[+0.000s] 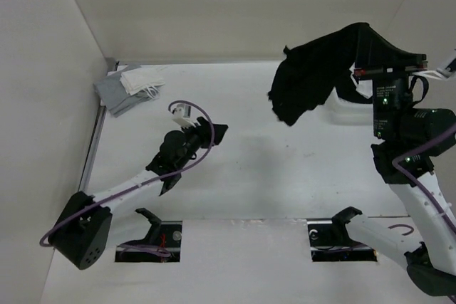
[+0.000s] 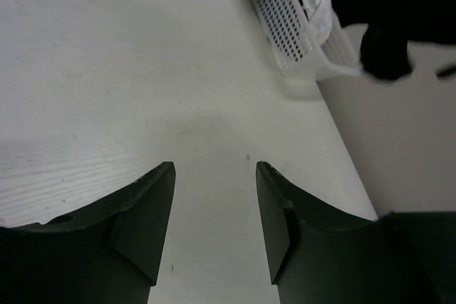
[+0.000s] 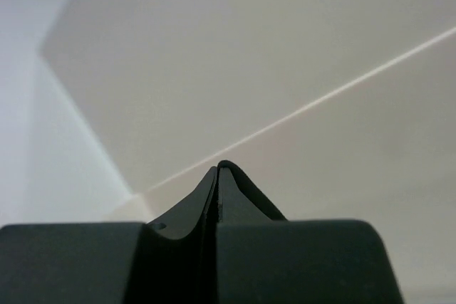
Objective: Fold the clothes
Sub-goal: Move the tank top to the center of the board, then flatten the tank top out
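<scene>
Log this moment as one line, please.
left pincer open, empty, over table | right pincer shut, black shirt hanging from it above white basket | grey and white clothes stacked far left

The surface (image 1: 256,176) is a flat white board with faint wood grain and a few small dark specks. It has two rectangular openings (image 1: 171,248) near its front edge and a narrow metal strip (image 1: 91,144) along its left edge. It is enclosed on three sides by plain off-white panels, a left wall (image 1: 43,69), a back wall (image 1: 235,5) and a right wall (image 1: 438,12), which meet at straight, clean seams. Lighting is even and diffuse, leaving only soft, pale grey shadows on the board.
</scene>
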{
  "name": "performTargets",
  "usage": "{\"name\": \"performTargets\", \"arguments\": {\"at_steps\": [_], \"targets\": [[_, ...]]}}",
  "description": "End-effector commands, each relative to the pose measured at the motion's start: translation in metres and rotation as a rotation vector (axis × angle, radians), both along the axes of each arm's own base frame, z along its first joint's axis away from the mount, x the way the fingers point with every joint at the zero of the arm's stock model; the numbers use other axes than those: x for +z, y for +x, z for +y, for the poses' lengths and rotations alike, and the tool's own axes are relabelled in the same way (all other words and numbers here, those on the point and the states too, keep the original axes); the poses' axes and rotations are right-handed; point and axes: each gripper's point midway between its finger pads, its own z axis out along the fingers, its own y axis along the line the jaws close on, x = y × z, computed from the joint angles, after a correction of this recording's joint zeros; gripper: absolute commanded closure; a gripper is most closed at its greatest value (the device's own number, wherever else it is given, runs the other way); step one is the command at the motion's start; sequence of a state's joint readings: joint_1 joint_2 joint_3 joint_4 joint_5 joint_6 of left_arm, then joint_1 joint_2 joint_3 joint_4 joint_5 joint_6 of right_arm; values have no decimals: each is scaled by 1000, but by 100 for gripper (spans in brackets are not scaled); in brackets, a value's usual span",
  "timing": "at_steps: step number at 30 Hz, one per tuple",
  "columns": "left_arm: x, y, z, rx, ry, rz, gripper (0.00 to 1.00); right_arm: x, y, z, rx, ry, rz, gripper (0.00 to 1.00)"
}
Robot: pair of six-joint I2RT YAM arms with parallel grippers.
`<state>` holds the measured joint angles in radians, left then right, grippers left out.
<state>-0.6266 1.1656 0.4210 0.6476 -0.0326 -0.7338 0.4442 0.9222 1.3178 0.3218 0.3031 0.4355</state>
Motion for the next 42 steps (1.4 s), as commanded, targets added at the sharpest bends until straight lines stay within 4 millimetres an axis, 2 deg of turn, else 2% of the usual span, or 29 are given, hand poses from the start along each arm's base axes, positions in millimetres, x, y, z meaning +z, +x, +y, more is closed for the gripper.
{"name": "performTargets", "arguments": {"at_steps": [1, 2, 3, 4, 5, 6, 8, 10, 12, 14, 15, 16, 17, 18, 20, 21, 22, 23, 24, 26, 27, 28, 30, 31, 34, 35, 40, 42], "targets": [[14, 9, 45, 134, -90, 40, 51, -55, 13, 59, 152, -110, 123, 97], [13, 11, 60, 178, -104, 56, 50, -66, 16, 65, 165, -115, 145, 96], [12, 12, 69, 202, -113, 65, 49, -110, 29, 85, 213, -121, 226, 95], [10, 12, 85, 247, -128, 74, 49, -173, 46, 107, 260, -128, 339, 92], [8, 11, 96, 273, -134, 81, 49, -206, 55, 116, 277, -131, 400, 90], [3, 9, 108, 298, -128, 89, 48, -270, 71, 127, 299, -143, 522, 81], [-6, 6, 114, 306, -97, 107, 48, -354, 100, 123, 274, -174, 712, 59], [-17, 1, 109, 283, -44, 127, 49, -401, 104, 118, 257, -196, 842, 45], [-27, -6, 99, 249, 8, 143, 49, -415, 100, 113, 239, -222, 881, 38], [-38, -13, 88, 213, 81, 154, 50, -426, 86, 118, 255, -262, 908, 41], [-44, -17, 80, 188, 121, 159, 52, -436, 74, 120, 267, -286, 943, 51], [-46, -21, 71, 156, 153, 158, 57, -453, 58, 119, 265, -317, 1006, 66], [-46, -25, 58, 110, 177, 155, 61, -464, 52, 115, 254, -317, 1044, 72], [-43, -34, 36, 28, 206, 142, 65, -479, 43, 109, 226, -289, 1103, 81], [-39, -48, 4, -77, 253, 113, 66, -504, 27, 97, 179, -250, 1188, 88], [-38, -60, -19, -152, 293, 87, 66, -514, 20, 92, 164, -226, 1213, 89], [-39, -64, -27, -178, 312, 80, 66, -521, 14, 89, 156, -208, 1233, 89], [-44, -74, -45, -234, 365, 60, 64, -528, 9, 86, 143, -187, 1249, 87], [-49, -78, -58, -260, 412, 46, 60, -533, 4, 81, 132, -160, 1258, 82], [-53, -85, -74, -292, 456, 25, 57, -537, -1, 75, 113, -120, 1261, 74], [-56, -89, -91, -326, 502, -11, 54, -536, -3, 70, 100, -92, 1252, 69], [-56, -90, -94, -331, 508, -18, 54, -536, -5, 66, 91, -77, 1246, 66], [-59, -94, -114, -366, 555, -60, 51, -529, -11, 56, 81, -3, 1212, 61], [-63, -94, -129, -382, 592, -91, 51, -524, -12, 47, 71, 37, 1191, 60], [-71, -96, -146, -408, 642, -110, 57, -514, -15, 29, 45, 108, 1147, 61], [-74, -99, -153, -417, 662, -112, 58, -508, -15, 15, 17, 145, 1122, 63], [-84, -109, -172, -434, 755, -150, 62, -501, -17, -13, -44, 213, 1073, 64], [-92, -114, -178, -445, 810, -172, 64, -501, -16, -18, -45, 220, 1064, 64]]}}
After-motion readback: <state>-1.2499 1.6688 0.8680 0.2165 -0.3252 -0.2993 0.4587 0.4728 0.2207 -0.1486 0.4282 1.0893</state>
